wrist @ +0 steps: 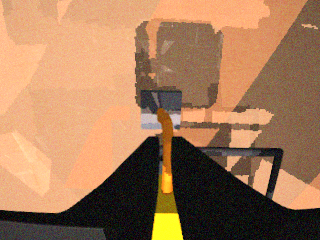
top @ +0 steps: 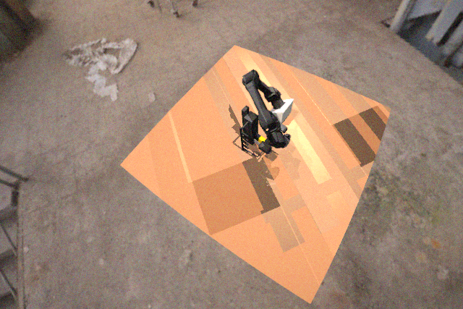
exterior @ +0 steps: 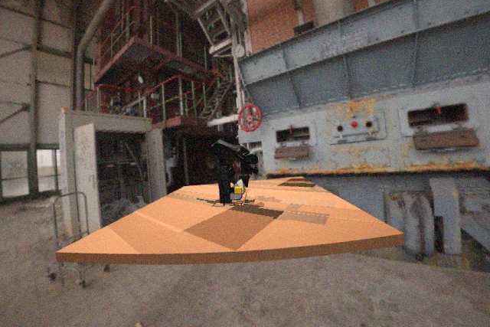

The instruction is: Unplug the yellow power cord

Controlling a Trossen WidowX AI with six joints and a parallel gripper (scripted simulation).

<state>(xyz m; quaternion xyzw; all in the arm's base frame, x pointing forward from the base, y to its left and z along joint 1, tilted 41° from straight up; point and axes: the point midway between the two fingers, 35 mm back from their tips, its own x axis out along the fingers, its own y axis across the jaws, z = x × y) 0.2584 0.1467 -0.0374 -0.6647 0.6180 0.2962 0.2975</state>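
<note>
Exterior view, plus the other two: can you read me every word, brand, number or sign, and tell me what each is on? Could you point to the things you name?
No text is readable in any view.
Grey machine (exterior: 312, 66): faint marks on its upper beam, perhaps lettering, too blurred to read.
Round white dial (exterior: 238, 50): too small to read.
Yellow plug (top: 262, 138) (exterior: 238, 190) (wrist: 167, 227): no lettering visible.

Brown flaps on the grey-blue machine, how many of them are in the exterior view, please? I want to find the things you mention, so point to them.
2: a smaller brown flap (exterior: 292, 152) under the left dark slot (exterior: 299, 135), and a larger brown flap (exterior: 445, 139) under the right dark slot (exterior: 449, 116).
</note>
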